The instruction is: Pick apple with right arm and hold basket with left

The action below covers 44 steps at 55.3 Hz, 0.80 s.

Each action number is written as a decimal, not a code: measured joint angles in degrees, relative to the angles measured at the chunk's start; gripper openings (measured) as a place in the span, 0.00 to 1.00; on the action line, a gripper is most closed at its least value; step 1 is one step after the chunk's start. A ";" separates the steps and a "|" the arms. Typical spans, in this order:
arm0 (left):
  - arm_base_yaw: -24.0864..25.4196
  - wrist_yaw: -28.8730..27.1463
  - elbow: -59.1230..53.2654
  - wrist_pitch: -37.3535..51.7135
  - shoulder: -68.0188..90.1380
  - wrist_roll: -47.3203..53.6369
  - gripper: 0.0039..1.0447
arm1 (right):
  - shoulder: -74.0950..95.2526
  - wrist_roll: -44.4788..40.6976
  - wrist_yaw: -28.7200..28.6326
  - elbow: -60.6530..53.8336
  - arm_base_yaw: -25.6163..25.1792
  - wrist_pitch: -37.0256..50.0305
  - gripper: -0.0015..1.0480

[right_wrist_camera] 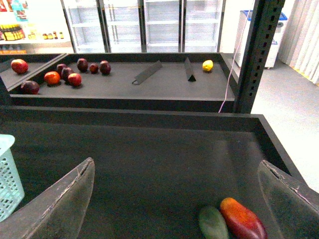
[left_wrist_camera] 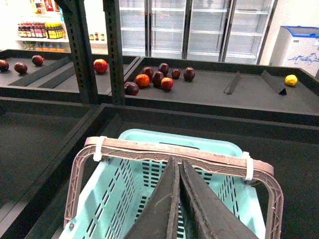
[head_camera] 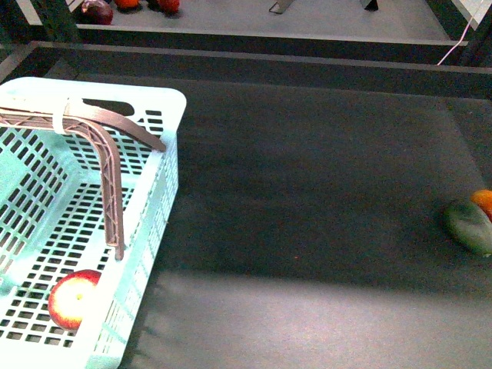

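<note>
The red apple [head_camera: 74, 298] with a yellowish patch lies inside the pale blue basket [head_camera: 157, 192], near its front corner at the left of the front view. The basket's brown handle [head_camera: 108, 165] is folded across it. Neither arm shows in the front view. In the left wrist view my left gripper [left_wrist_camera: 178, 162] is shut, and its fingertips reach the handle bar [left_wrist_camera: 149, 149] above the basket [left_wrist_camera: 114, 199]. I cannot tell if they touch it. My right gripper [right_wrist_camera: 177, 162] is open and empty above the dark table. The apple is hidden in both wrist views.
An oblong green fruit [head_camera: 469, 225] and a small orange fruit [head_camera: 483, 201] lie at the table's right edge; they also show in the right wrist view [right_wrist_camera: 213, 224]. A raised rim [head_camera: 269, 58] bounds the back. A far shelf holds several fruits [left_wrist_camera: 159, 77]. A steel post [right_wrist_camera: 256, 55] stands at the right.
</note>
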 joint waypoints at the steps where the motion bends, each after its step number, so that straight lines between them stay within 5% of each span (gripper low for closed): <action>1: 0.00 0.00 0.00 0.00 -0.02 0.00 0.03 | 0.00 0.00 0.00 0.02 0.00 0.00 0.92; 18: 0.00 0.00 0.00 -0.02 -0.02 -0.04 0.04 | 0.00 0.00 0.00 0.00 0.00 0.00 0.92; 44: 0.00 0.00 0.00 -0.02 -0.02 -0.02 0.86 | 0.00 0.00 0.00 0.00 0.00 0.00 0.92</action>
